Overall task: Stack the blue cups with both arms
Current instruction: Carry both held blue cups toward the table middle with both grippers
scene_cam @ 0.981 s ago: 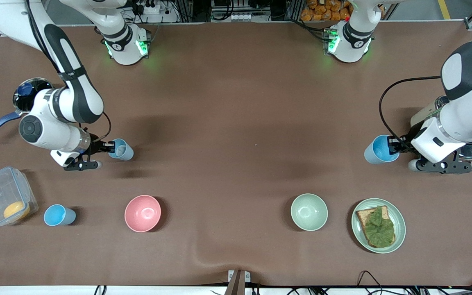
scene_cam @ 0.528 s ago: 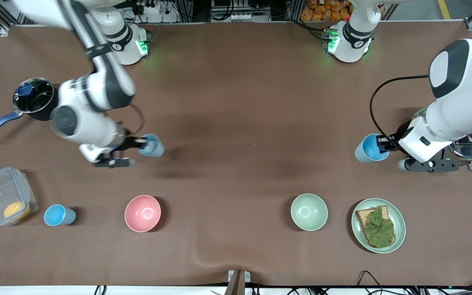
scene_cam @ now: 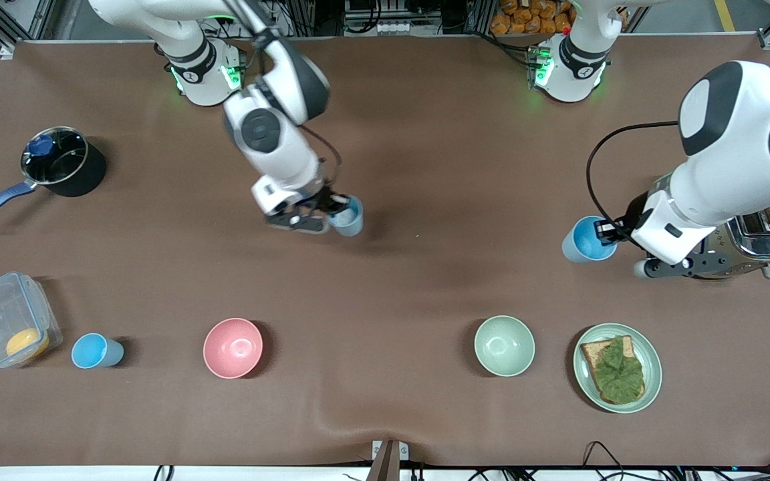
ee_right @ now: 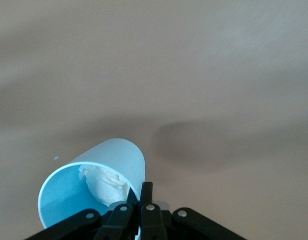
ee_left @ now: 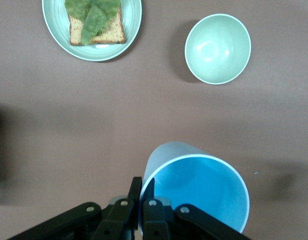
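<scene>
My right gripper point(scene_cam: 333, 208) is shut on the rim of a pale blue cup point(scene_cam: 349, 218) and holds it over the middle of the table. In the right wrist view the gripper point(ee_right: 142, 197) pinches the cup's point(ee_right: 101, 172) wall, and something crumpled and white point(ee_right: 106, 182) lies inside. My left gripper point(scene_cam: 607, 231) is shut on the rim of a brighter blue cup point(scene_cam: 584, 239) over the table beside the toaster. In the left wrist view the gripper point(ee_left: 143, 192) pinches this empty cup's point(ee_left: 193, 187) wall. A third blue cup point(scene_cam: 94, 351) stands on the table beside the plastic box.
A pink bowl point(scene_cam: 232, 347), a green bowl point(scene_cam: 504, 345) and a plate with toast and lettuce point(scene_cam: 652, 381) stand near the front camera. A plastic box point(scene_cam: 7, 321) and a black pot point(scene_cam: 87, 170) are at the right arm's end. A toaster point(scene_cam: 766, 242) is at the left arm's end.
My right arm has swung its cup from the right arm's end to over the table's middle. My left arm has carried its cup a little toward the middle.
</scene>
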Controlling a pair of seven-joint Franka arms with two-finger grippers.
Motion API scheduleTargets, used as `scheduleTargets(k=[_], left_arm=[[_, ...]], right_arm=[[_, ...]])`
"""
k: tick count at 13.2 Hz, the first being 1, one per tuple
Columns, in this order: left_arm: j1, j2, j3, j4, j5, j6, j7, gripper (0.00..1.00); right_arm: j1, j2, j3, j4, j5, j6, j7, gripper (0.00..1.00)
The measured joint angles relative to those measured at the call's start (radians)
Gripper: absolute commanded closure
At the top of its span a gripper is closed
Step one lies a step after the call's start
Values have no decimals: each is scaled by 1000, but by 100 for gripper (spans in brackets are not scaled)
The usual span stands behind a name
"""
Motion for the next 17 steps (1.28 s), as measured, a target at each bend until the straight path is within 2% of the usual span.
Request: scheduleTargets(k=[2, 5, 6, 8, 10, 11, 13, 17], left_arm=[[-13, 5, -4, 0, -11, 0, -18, 100], [-33, 16, -6, 1, -12, 0, -45, 100], [-40, 22, -7, 1, -12, 0, -52, 100], [-60, 37, -8, 1, -12, 2, -60, 100], [-89, 51, -8, 1, -12, 9, -103, 100], [-102, 55, -9, 2, -12, 14, -132, 100], [-128, 62, -11, 2, -14, 38, -190, 100], [-214, 86, -14, 2, -20, 80, -336, 100]], right_arm=[[62, 64, -1, 23, 0, 45, 82, 100], [83, 137, -3, 64, 0, 83, 127, 98], [83, 157, -4, 75, 0, 92, 135, 88], [84, 186, -4, 98, 0, 97, 145, 60], [84, 191, -8, 111, 0, 96, 147, 21], [84, 191, -12, 123, 0, 89, 148, 10], [83, 189, -25, 158, 0, 33, 148, 2], [23, 155, -43, 276, -4, -206, 88, 0]])
